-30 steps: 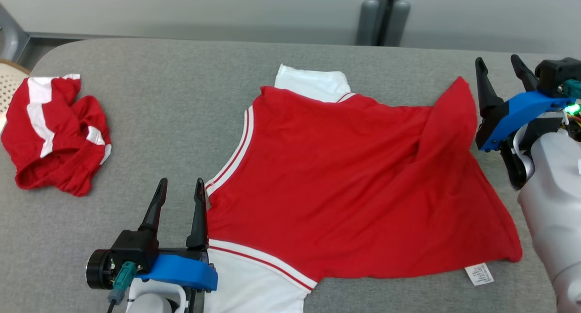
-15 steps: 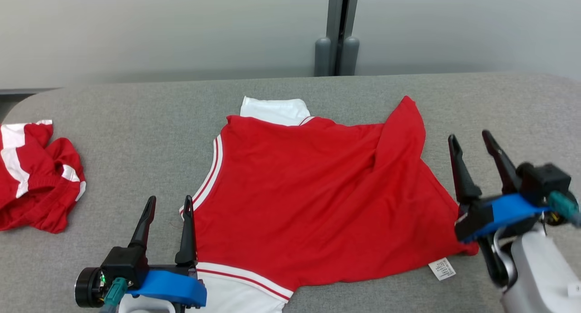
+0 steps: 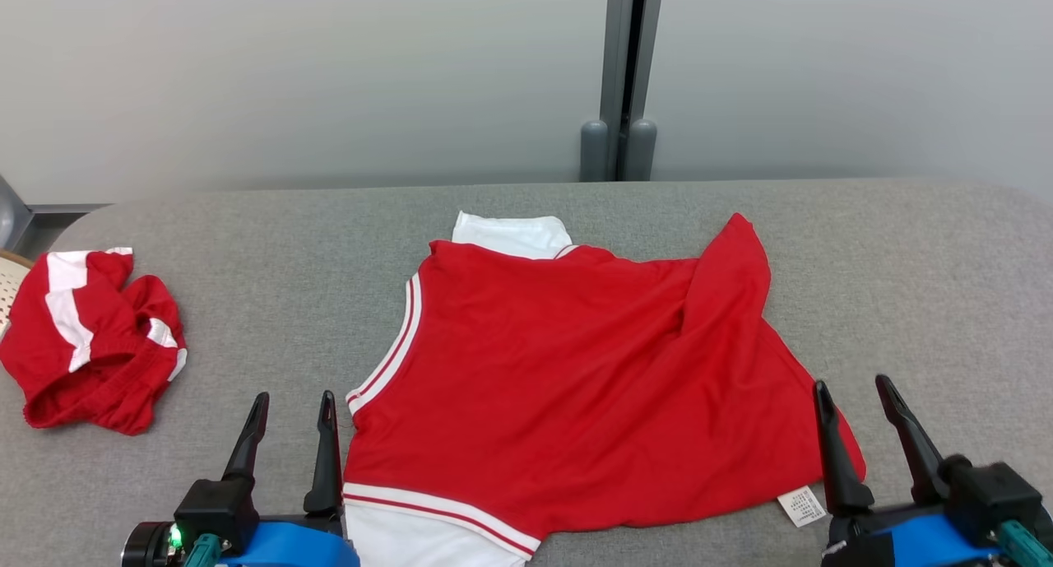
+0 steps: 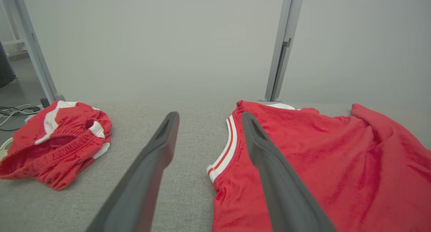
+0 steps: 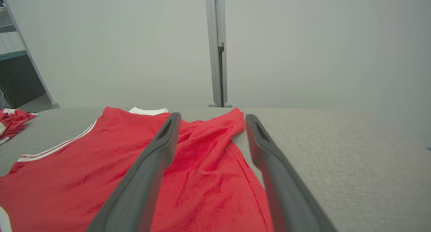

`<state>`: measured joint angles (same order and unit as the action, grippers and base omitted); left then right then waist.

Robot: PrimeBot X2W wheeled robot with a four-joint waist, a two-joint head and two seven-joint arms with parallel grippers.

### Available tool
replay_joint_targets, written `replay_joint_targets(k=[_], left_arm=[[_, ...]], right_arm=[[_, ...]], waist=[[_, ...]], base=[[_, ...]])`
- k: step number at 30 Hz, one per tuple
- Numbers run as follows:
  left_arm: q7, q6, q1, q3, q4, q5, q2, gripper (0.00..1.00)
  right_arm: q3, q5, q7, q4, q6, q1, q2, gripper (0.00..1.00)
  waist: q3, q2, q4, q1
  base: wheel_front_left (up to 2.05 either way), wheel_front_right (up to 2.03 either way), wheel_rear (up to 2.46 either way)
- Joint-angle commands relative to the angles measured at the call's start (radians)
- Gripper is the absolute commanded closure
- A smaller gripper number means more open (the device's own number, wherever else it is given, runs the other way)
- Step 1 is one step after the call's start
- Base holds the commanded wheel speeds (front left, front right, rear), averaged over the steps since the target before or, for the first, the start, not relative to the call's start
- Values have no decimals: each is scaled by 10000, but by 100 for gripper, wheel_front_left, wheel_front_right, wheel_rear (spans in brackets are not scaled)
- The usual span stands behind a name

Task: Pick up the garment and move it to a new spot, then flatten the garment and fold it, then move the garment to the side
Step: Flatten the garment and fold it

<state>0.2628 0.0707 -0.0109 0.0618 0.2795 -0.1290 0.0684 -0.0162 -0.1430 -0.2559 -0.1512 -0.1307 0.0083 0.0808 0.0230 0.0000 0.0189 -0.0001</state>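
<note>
Bundle of red-and-white cloth [image 3: 90, 341] sits crumpled at the left edge of the head view on the grey table [image 3: 946, 287], and at lower left I see my left gripper [image 3: 294, 396], jaws spread, holding nothing, just beside the striped edge of the red garment [image 3: 576, 386]. It lies spread across the centre of the frame, one corner folded over at upper right, white label [image 3: 802, 505] at its lower right hem. At lower right my right gripper [image 3: 850, 382], jaws spread and empty, sits beside that hem.
</note>
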Motion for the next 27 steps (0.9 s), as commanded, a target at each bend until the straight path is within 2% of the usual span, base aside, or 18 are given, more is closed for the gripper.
replay_joint_targets(k=[1, 10, 19, 27], left_arm=[[27, -49, 102, -60, -56, 74, 57, 0], [27, -99, 375, -125, -224, 26, 139, 0], [27, -136, 336, -80, -130, -43, 167, 0], [27, 74, 345, -48, 358, -527, 75, 0]], right_arm=[[-119, 34, 65, 244, -1, 368, -95, 0], [-203, 236, 660, 1360, -1, 1268, -296, 0], [-73, 84, 811, 1416, -1, 1326, -307, 0], [-275, -22, 789, 1021, -1, 1276, -305, 0]], waist=[[-60, 0, 34, 1], [-202, 0, 78, 1], [-159, 0, 151, 1], [24, 0, 176, 1]], base=[[0, 0, 0], [0, 0, 0], [0, 0, 0], [0, 0, 0]])
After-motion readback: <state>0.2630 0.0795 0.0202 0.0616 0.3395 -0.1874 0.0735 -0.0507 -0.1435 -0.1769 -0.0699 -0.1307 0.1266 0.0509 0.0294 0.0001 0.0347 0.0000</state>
